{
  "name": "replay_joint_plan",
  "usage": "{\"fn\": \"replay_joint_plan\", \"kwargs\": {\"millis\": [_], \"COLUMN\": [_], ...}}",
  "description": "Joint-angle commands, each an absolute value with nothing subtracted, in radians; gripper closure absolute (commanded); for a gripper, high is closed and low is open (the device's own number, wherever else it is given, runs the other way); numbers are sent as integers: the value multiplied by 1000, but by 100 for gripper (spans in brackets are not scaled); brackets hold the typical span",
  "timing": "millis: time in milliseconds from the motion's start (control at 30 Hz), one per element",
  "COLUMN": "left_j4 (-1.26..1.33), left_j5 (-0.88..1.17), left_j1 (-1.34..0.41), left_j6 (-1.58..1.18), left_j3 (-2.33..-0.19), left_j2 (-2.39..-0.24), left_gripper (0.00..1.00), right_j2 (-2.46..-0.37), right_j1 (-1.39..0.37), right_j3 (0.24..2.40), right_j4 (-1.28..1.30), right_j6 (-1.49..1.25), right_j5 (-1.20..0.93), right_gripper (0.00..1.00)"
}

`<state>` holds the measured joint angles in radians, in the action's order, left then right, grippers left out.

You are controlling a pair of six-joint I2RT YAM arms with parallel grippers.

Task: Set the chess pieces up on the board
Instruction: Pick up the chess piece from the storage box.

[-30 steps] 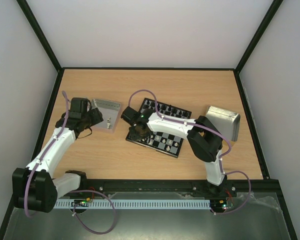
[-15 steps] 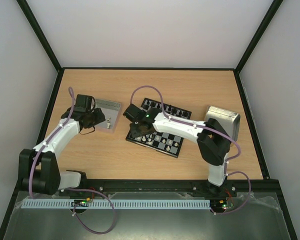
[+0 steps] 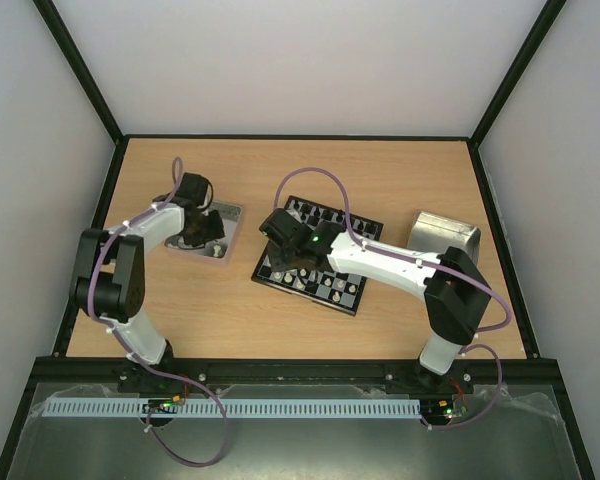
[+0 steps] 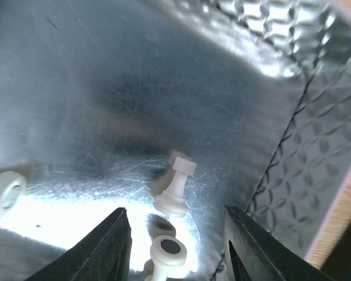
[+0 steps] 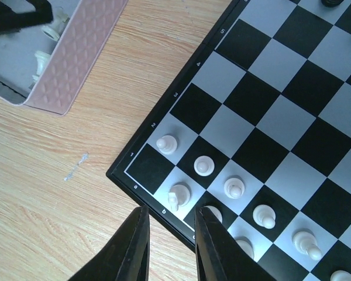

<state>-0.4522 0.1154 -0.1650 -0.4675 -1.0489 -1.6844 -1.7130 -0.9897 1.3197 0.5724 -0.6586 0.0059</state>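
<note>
downward, left fingers point(image 4: 116, 246) gape over cream piece point(image 4: 176, 186).

One board point(image 5: 281, 88) and two metal trays are sitting on the bench point(image 3: 380, 170): the left tray point(image 3: 228, 228) and the right tray point(image 3: 445, 240). At least seven cream-white pieces point(image 5: 234, 187) are standing on the board in the right wrist view, and at least three more are showing inside the left tray.

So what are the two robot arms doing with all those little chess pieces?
They are setting up a chess game. The left gripper hangs open inside a shiny metal tray, just above a few loose white pieces, as if about to pick one. The right gripper hovers open and empty over a corner of the board, where other white pieces already stand in two rows.
</note>
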Motion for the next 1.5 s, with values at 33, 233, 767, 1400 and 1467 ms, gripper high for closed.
{"fn": "replay_joint_plan", "kwargs": {"millis": [33, 233, 767, 1400, 1467], "left_j4": [-524, -529, -515, -394, -359], "left_j5": [69, 42, 29, 181, 233], "left_j1": [-201, -210, -211, -297, -331], "left_j6": [-436, -436, -435, -405, -394], "left_j3": [-1087, -1096, -1104, -990, -971], "left_j2": [-1762, -1800, -1859, -1458, -1412], "left_gripper": [59, 64, 79, 85, 85], "right_j2": [-1672, -1653, -1644, -1384, -1356], "right_j1": [-994, -993, -993, -882, -858], "right_j3": [1289, 1256, 1248, 1084, 1070], "right_j4": [538, 519, 510, 304, 289], "right_j6": [-661, -666, -672, -770, -764], "right_j5": [37, 33, 31, -64, -136], "right_gripper": [79, 79, 80, 68, 62]}}
